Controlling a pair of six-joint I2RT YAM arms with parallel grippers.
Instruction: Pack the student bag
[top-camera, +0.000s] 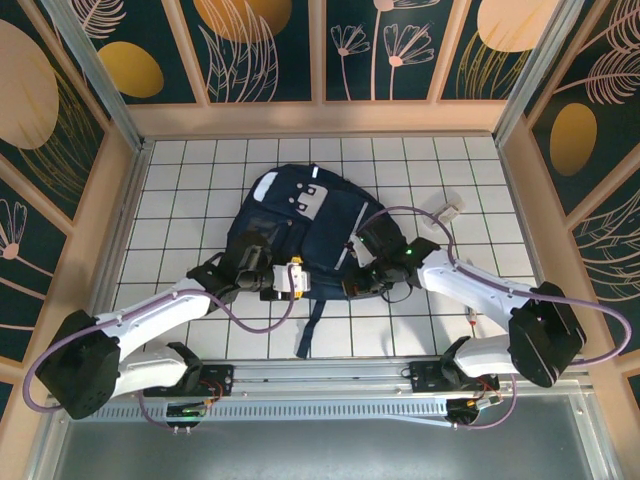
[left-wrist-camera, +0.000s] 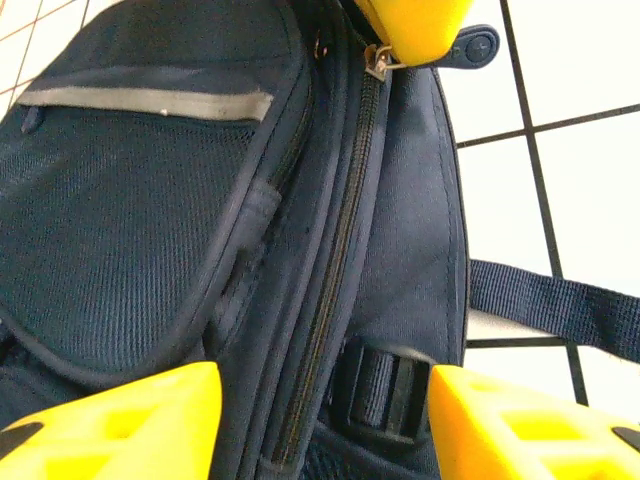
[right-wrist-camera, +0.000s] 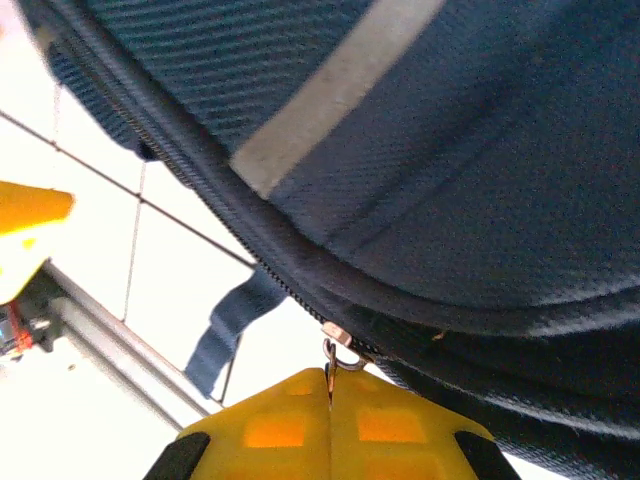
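The student bag (top-camera: 310, 225), a navy backpack with grey stripes, lies flat mid-table. My right gripper (right-wrist-camera: 330, 385) is shut on the metal zipper pull (right-wrist-camera: 338, 352) at the bag's near edge, seen in the top view as the right gripper (top-camera: 352, 287). My left gripper (left-wrist-camera: 325, 420) stands open, its yellow fingers (left-wrist-camera: 110, 420) straddling the closed zipper track (left-wrist-camera: 335, 270) and a black strap buckle (left-wrist-camera: 385, 395). The left gripper (top-camera: 285, 280) sits at the bag's near left. The right gripper's fingers (left-wrist-camera: 415, 25) and the zipper pull (left-wrist-camera: 378, 62) show at the top of the left wrist view.
A navy strap (top-camera: 310, 330) trails from the bag toward the near metal rail (top-camera: 320, 375). A small white object (top-camera: 447, 212) lies on the tiles at the back right. Wooden walls (top-camera: 120, 200) close in the white tiled table on three sides.
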